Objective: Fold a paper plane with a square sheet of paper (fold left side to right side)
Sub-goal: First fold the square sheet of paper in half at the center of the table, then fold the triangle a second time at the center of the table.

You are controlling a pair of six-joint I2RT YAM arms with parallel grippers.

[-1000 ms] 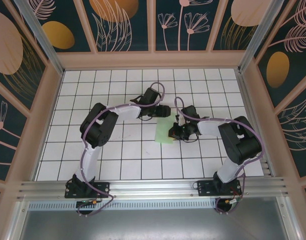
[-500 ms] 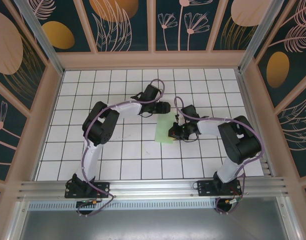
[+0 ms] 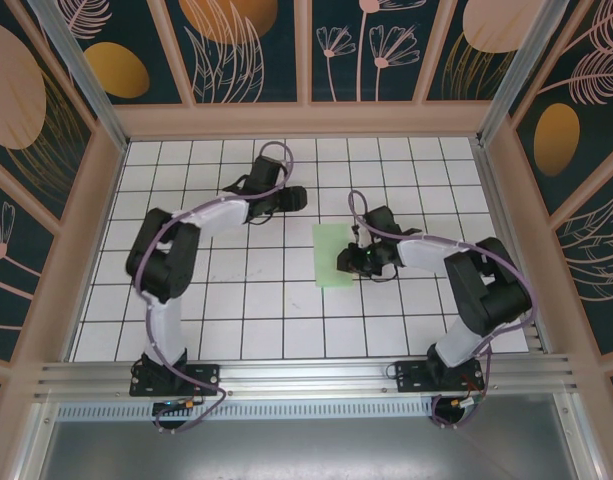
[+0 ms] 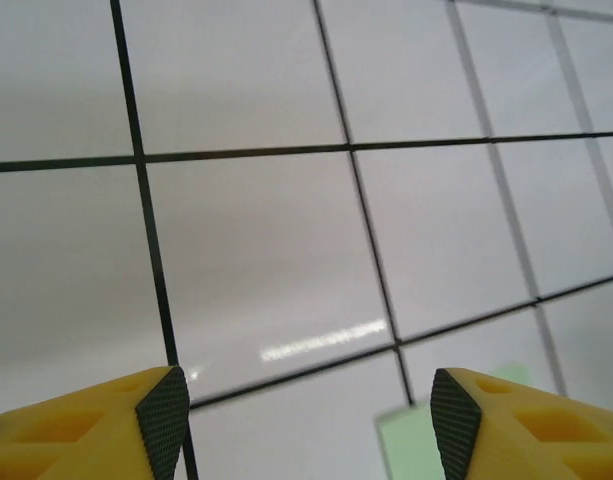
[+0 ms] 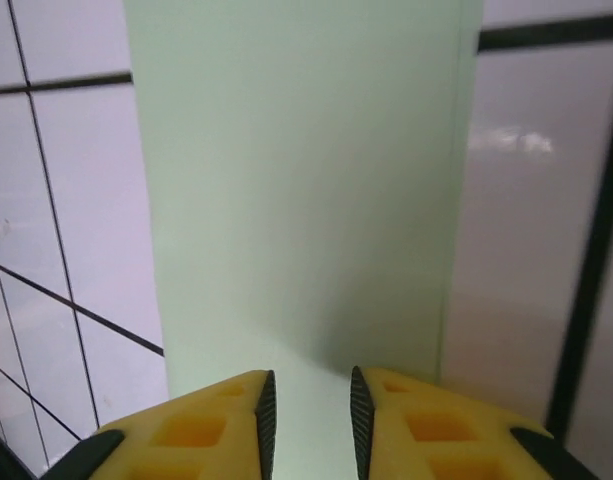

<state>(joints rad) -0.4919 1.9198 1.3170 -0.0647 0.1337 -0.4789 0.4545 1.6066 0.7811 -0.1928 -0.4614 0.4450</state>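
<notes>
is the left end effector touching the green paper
Apart. The top external view shows the left end effector over bare tiles, with a clear gap between it and the paper.

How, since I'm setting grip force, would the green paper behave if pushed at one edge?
Probably floppy: the sheet of paper looks thin and lies flat on the tiles. Likely very light, so a push from the right claw might buckle or skid it on the glossy tiles.
</notes>
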